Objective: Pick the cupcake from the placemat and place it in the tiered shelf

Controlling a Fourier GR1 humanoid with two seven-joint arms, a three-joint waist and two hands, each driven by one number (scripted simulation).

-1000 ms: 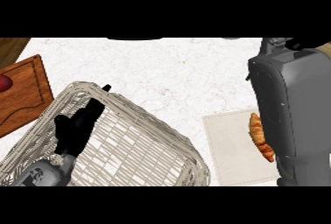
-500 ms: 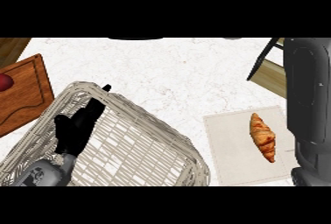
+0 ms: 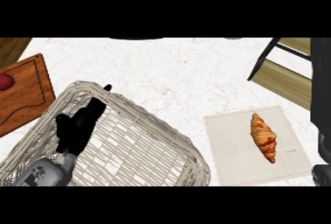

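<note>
A golden-brown croissant (image 3: 264, 136) lies on a pale placemat (image 3: 229, 151) at the right of the white counter; no cupcake shows. A wooden tiered shelf (image 3: 284, 72) with a black frame stands at the upper right, beyond the mat. My left hand (image 3: 77, 129) is open, its fingers straight, resting over the wicker basket at the lower left and holding nothing. Only my right forearm (image 3: 321, 109) shows, as a dark strip down the right edge beside the placemat; its hand is out of the picture.
A large wicker basket (image 3: 161, 135) fills the lower left. A wooden cutting board (image 3: 26, 96) with a red fruit (image 3: 5, 81) on it lies at the far left. Bare marble counter (image 3: 181, 65) lies between basket, shelf and placemat.
My right arm has swung rightward off the placemat, uncovering the croissant and the shelf. The left hand has stayed where it was over the basket.
</note>
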